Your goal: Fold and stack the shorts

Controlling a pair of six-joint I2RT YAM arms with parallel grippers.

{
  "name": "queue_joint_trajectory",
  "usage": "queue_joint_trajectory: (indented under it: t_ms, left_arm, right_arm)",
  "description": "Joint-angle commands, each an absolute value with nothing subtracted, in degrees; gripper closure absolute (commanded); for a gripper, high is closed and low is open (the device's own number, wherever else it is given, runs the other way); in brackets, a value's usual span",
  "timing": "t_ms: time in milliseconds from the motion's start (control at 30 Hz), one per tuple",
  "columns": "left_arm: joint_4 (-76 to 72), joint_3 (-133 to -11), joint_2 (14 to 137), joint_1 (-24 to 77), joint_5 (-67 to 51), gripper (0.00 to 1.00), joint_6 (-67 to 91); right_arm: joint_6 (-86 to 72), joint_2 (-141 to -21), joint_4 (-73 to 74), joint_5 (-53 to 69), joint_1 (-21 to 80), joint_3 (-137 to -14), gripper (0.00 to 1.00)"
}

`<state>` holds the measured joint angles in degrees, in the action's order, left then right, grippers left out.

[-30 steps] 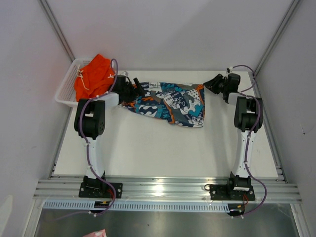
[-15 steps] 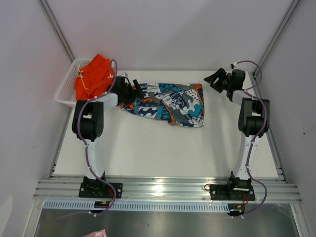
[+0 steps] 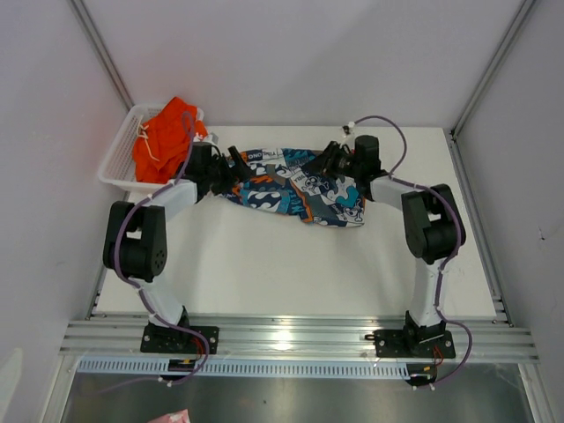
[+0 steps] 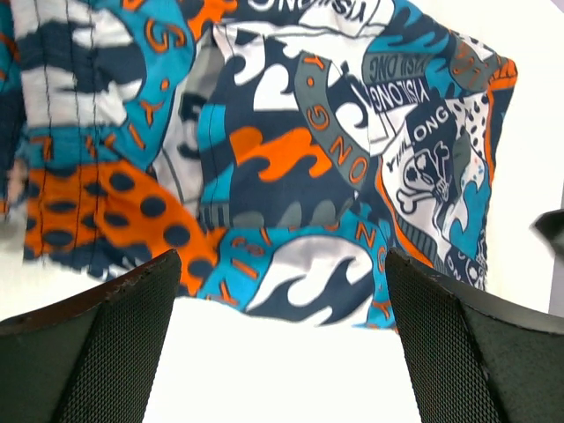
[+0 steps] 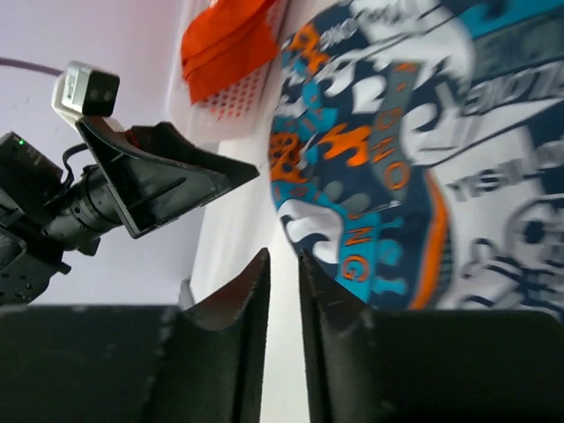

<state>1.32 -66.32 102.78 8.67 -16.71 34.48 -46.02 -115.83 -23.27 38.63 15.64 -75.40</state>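
The printed shorts (image 3: 295,189) lie spread out, rumpled and unfolded, on the far half of the white desk (image 3: 291,264); their blue, teal, orange and white pattern runs from left to right, with the lower right corner reaching nearest the arms; in the left wrist view the cloth (image 4: 291,150) fills the upper part, its near hem just ahead of the fingertips. The orange shorts (image 3: 163,132) sit heaped in the white mesh basket (image 3: 113,169) at the desk's far left corner, a white drawstring (image 3: 145,145) showing on them; the two pairs are apart, not stacked. The left end effector (image 3: 231,167) is at the left end of the printed shorts, next to the basket; its fingers (image 4: 106,344) stand wide apart and hold nothing. The right end effector (image 3: 333,160) is over the far right part of the same shorts; its fingers (image 5: 251,300) are drawn almost together, leaving only a thin slit with no cloth in it; beyond them the printed fabric (image 5: 388,150) is blurred.
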Motion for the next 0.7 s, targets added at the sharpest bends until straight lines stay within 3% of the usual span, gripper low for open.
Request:
queue_joint_trajectory:
  t_ms: [0, 167, 367, 567, 667]
  left_arm:
    - [-1.4, -63.5, 97.6, 8.7, -16.3, 0.01, 35.2]
    - [-0.4, -64.2, 99.6, 8.7, -16.3, 0.01, 34.5]
    - [1.1, -63.6, 99.7, 8.2, -13.9, 0.01, 35.0]
    - [2.5, -63.1, 97.4, 8.0, -12.4, 0.01, 35.2]
    - [2.6, -62.2, 96.3, 8.0, -11.7, 0.01, 35.4]
  right_arm:
    - [-54.6, -119.8, -36.5, 43.9, 19.1, -75.0, 0.80]
    - [-63.9, -125.9, -47.3, 46.6, 22.4, -75.4, 0.83]
    - [-63.1, -131.9, -44.0, 46.5, 23.9, -74.2, 0.85]
    - [-53.1, -126.0, -31.4, 40.7, 25.0, -65.6, 0.86]
    - [-51.5, -123.4, -31.9, 41.2, 25.0, -59.7, 0.86]
